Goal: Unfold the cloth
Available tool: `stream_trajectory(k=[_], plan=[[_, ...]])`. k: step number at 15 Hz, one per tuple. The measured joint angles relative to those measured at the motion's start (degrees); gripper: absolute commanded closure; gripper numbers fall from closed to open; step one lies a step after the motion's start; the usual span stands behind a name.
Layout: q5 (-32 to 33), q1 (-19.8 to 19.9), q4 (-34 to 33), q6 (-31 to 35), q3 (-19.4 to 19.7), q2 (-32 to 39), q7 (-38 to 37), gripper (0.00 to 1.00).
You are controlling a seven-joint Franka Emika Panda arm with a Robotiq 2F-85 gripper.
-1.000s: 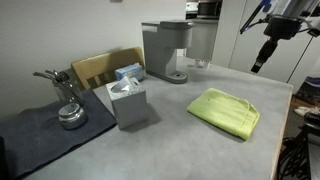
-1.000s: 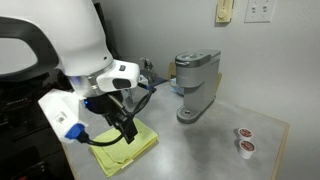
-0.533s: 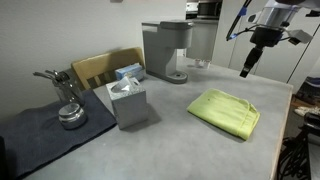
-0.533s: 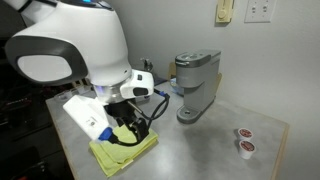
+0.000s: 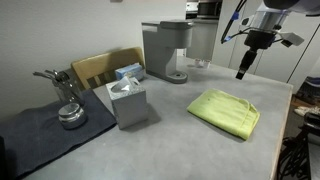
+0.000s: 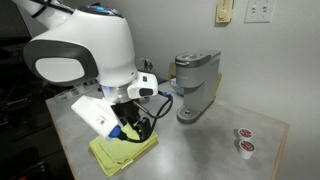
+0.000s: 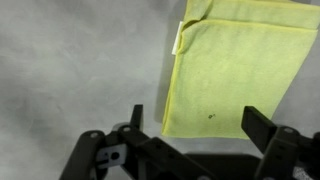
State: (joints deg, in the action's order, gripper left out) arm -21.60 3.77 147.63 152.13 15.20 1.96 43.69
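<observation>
Cloth (image 7: 235,70) runs off the wrist view's top edge, folded, beneath the released, empty claw (image 7: 192,122)

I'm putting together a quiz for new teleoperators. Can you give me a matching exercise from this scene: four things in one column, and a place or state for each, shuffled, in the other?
Things:
1. cloth
2. gripper
3. tissue box
4. coffee maker

Place or state:
a. open, in the air above the table
b. beside the dark mat
c. standing at the table's back edge
d. folded, lying flat

Pairs: 1-d, 2-a, 3-b, 4-c
</observation>
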Motion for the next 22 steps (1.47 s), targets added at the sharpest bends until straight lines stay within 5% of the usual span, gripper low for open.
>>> stream_trajectory(k=[22], plan=[[-0.07, 8.47, -3.50, 3.58, -10.60, 12.96, -2.99, 0.00]])
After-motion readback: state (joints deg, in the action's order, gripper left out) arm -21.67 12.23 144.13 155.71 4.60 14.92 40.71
